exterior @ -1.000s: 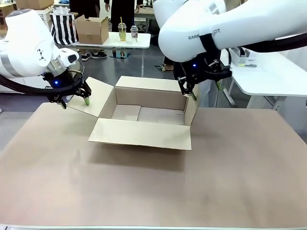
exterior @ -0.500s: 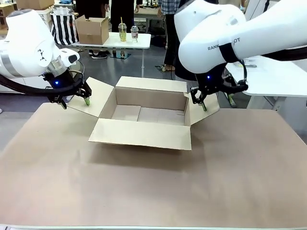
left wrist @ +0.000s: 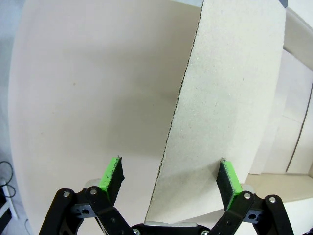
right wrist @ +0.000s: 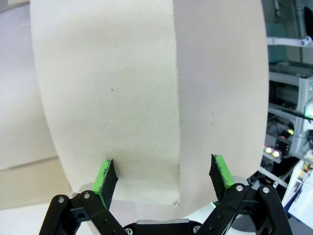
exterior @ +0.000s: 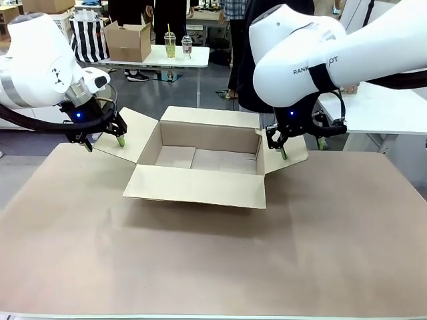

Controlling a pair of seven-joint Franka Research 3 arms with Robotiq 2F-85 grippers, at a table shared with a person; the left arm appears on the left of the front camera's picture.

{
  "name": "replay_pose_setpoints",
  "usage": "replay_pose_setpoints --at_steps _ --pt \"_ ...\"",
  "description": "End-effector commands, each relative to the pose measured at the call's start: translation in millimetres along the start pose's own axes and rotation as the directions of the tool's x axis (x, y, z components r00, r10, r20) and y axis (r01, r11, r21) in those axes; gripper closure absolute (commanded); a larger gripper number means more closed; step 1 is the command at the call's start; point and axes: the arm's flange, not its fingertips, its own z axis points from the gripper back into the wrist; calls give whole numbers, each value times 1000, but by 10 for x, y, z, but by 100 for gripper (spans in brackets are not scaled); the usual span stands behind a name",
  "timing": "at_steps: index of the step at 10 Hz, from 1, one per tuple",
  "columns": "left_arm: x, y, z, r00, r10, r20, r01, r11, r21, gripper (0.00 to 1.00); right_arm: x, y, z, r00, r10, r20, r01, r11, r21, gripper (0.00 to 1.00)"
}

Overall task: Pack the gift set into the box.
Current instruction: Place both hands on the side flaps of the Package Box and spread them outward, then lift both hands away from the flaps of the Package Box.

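Four top flaps of the large brown corrugated cardboard box [exterior: 207, 137] lie folded outward, so the carton sits open at the middle of the tan-covered table [exterior: 200, 267]. Its inner floor shows bare cardboard.

The left gripper [exterior: 104, 143] is at the outer edge of the left side flap [exterior: 130, 137], jaws spread wide. In the left wrist view the flap's edge runs up between the green pads, touching neither. The right gripper [exterior: 302, 148] is at the right side flap [exterior: 273, 160] in the same way, jaws wide apart. The flap's edge passes between its fingers with a gap on each side. Neither gripper holds anything.

By my reading, the opening of the box is about finished: all four flaps are splayed and the mouth is free. The packing itself is entirely left, since the gift set has yet to go in. The flaps would then presumably need folding shut, if the task calls for that.
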Motion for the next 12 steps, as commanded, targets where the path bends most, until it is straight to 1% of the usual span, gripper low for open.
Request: replay_pose_setpoints --at_steps 1,12 --pt "0 -12 -2 1000 11 13 -12 1000 19 0 37 -10 12 1000 5 8 -4 1000 -16 0" --pt "0 -12 -2 1000 11 13 -12 1000 19 0 37 -10 12 1000 5 8 -4 1000 -16 0"
